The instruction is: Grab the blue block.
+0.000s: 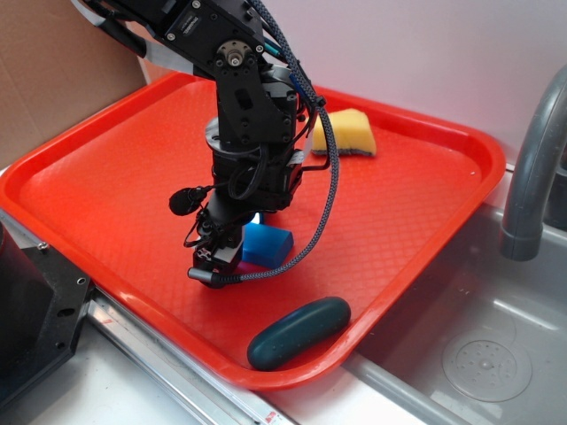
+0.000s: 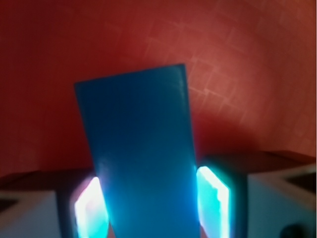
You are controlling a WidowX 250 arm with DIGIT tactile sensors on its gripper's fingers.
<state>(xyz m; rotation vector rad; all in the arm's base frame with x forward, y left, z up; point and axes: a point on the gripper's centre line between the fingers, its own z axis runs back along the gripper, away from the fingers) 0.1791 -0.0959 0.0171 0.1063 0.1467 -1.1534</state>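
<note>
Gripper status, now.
Gripper: closed on the blue block, a finger against each side, just above the red tray.

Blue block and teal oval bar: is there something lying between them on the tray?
No. The exterior view shows only bare red tray between blue block and teal oval bar.

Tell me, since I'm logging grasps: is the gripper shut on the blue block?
Shut on it, apparently: the wrist view shows the blue block sandwiched between both fingers of the gripper.

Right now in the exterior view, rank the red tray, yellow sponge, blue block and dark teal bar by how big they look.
1. red tray
2. dark teal bar, though it lies nearest the camera
3. yellow sponge
4. blue block, partly hidden by the gripper, so its rank is unsure
</note>
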